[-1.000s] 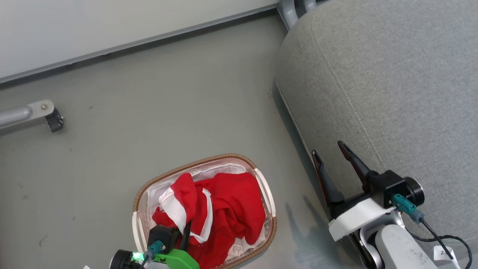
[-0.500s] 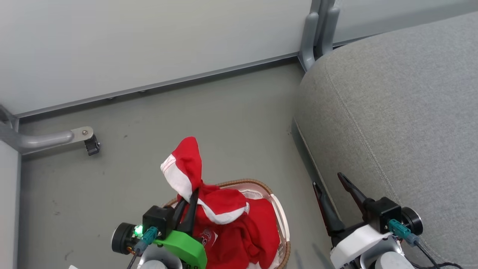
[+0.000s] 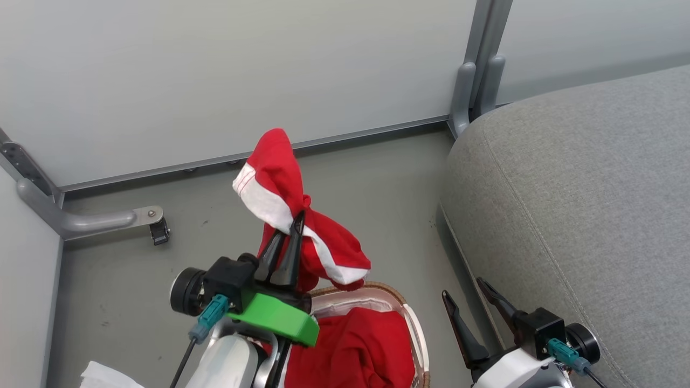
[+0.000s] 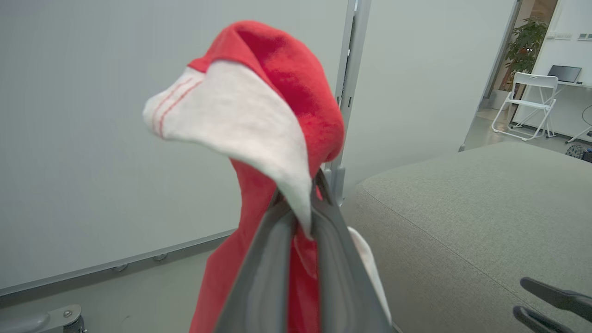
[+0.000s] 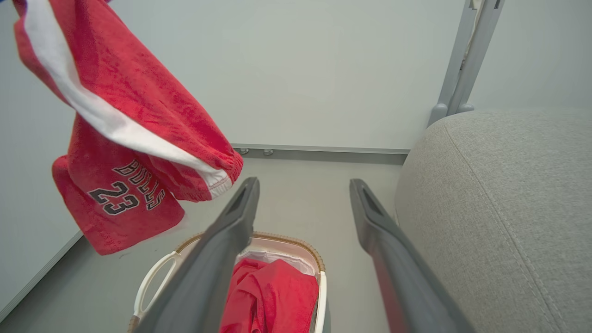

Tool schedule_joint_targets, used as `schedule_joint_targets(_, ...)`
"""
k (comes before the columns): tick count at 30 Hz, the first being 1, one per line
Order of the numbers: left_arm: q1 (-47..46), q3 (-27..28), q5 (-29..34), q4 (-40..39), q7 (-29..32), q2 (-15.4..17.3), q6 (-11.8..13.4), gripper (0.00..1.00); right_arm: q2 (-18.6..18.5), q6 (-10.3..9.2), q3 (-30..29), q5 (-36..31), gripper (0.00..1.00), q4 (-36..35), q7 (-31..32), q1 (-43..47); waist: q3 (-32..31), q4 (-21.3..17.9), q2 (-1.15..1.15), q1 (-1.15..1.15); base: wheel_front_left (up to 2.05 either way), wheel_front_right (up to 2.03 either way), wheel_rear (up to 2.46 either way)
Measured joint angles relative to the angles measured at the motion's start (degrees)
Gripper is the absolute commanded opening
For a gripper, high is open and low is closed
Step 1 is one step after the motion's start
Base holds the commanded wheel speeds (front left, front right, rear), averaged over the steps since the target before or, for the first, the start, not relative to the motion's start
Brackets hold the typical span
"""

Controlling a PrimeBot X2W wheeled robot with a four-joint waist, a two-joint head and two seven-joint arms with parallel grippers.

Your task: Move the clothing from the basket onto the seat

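**Grip state.** The left pincer (image 3: 291, 222) is clenched on a bunched fold of one red garment (image 3: 277, 178). This garment hangs clear of the basket (image 3: 389, 293), toward 11 o'clock from it in the head view. A second red garment (image 3: 356, 350) lies inside the basket. The right pincer (image 3: 462, 287) is released, with its jaws wide and nothing between them.

**Handling (judged).** The fabric is light, soft and limp, and not fragile. It drapes and will swing, so the trailing end could catch on the basket rim. For the second garment, a raised fold on top of the pile is the place to take hold, keeping off the white liner (image 3: 345, 302).

**Surroundings.**
- The seat (image 3: 582, 205) stands near the basket, at 3 o'clock from it, and its rounded edge must be cleared.
- The right pincer sits between basket and seat, in the likely path.
- A grey post (image 3: 474, 91) stands at 12 o'clock.
- A caster foot (image 3: 159, 231) is at 9 o'clock, well apart.
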Motion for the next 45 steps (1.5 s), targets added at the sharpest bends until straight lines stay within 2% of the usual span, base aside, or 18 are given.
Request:
schedule_joint_targets(7, -1.64, -1.89, -1.03, -1.91, 0.0, -0.01, 1.47, 0.0, -0.59, 0.01, 2.31, -0.48, 1.0, 0.25, 0.0, -0.02, -0.55, -0.36, 0.0, 0.0, 0.0, 0.0, 0.0)
schedule_joint_targets(12, -1.73, -2.64, -1.85, -1.97, 0.0, -0.01, 1.96, 0.0, -1.63, 0.01, 7.49, -2.14, 1.0, -0.1, 0.0, -1.62, -0.5, -0.65, 0.0, 0.0, 0.0, 0.0, 0.0)
schedule_joint_targets(19, -1.74, -4.15, -2.98, -1.44, 0.0, -0.01, 2.02, 0.0, -2.02, 0.01, 15.69, -2.53, 1.0, 0.07, 0.0, -8.53, -0.17, -0.46, 0.0, 0.0, 0.0, 0.0, 0.0)
schedule_joint_targets(24, -2.08, -6.41, -3.75, -0.91, 0.0, -0.01, 2.01, 0.0, -1.37, 0.01, 19.72, -3.04, 1.0, 2.09, 0.0, -14.04, 0.12, 0.73, 0.0, 0.0, 0.0, 0.0, 0.0)
schedule_joint_targets(29, -2.32, -9.43, -5.23, -0.62, 0.0, -0.01, 1.9, 0.0, 0.16, 0.01, 22.03, -3.36, 0.98, 7.6, 0.0, -17.47, 0.21, 2.6, 0.0, 0.0, 0.0, 0.0, 0.0)
schedule_joint_targets(30, -2.31, -9.8, -6.25, -0.56, 0.0, -0.01, 1.88, 0.0, 0.34, 0.02, 22.53, -3.16, 0.4, 8.76, 0.0, -18.03, 0.19, 3.01, 0.0, 0.0, 0.0, 0.0, 0.0)
schedule_joint_targets(31, -2.31, -10.06, -6.7, -0.57, 0.0, -0.01, 1.91, 0.0, 0.53, 0.02, 22.59, -2.94, 0.08, 9.5, 0.0, -18.49, 0.16, 3.32, 0.0, 0.0, 0.0, 0.0, 0.0)
schedule_joint_targets(32, -2.31, -10.37, -6.9, -0.54, 0.0, 0.0, 1.97, 0.0, 0.74, 0.02, 22.65, -2.37, 0.0, 10.23, 0.0, -19.01, 0.1, 3.68, 0.0, 0.0, 0.0, 0.0, 0.0)
schedule_joint_targets(39, -2.19, -10.87, -6.78, -0.62, 0.0, 0.01, 2.65, 0.0, 1.58, 0.02, 22.21, -0.71, 0.0, 10.53, 0.0, -19.16, -0.15, 3.78, 0.0, 0.0, 0.0, 0.0, 0.0)
schedule_joint_targets(40, -2.16, -10.68, -6.48, -0.59, 0.0, -0.01, 2.72, 0.62, 1.55, 0.02, 21.99, -0.48, 0.0, 10.51, 0.0, -19.0, -0.11, 3.46, 0.0, 0.0, 0.0, 0.0, 0.0)
schedule_joint_targets(41, -2.1, -10.46, -6.41, -0.54, 0.0, -0.01, 2.77, 1.0, 1.54, 0.02, 21.75, -0.46, 0.0, 10.38, 0.0, -18.82, -0.07, 3.15, 0.0, 0.0, 0.0, 0.0, 0.0)
schedule_joint_targets(45, -1.73, -9.31, -5.32, -0.26, 0.0, -0.01, 2.75, 1.0, 1.46, 0.02, 20.14, -0.34, 0.0, 9.14, 0.0, -17.31, 0.11, 1.26, 0.0, 0.0, 0.0, 0.0, 0.0)
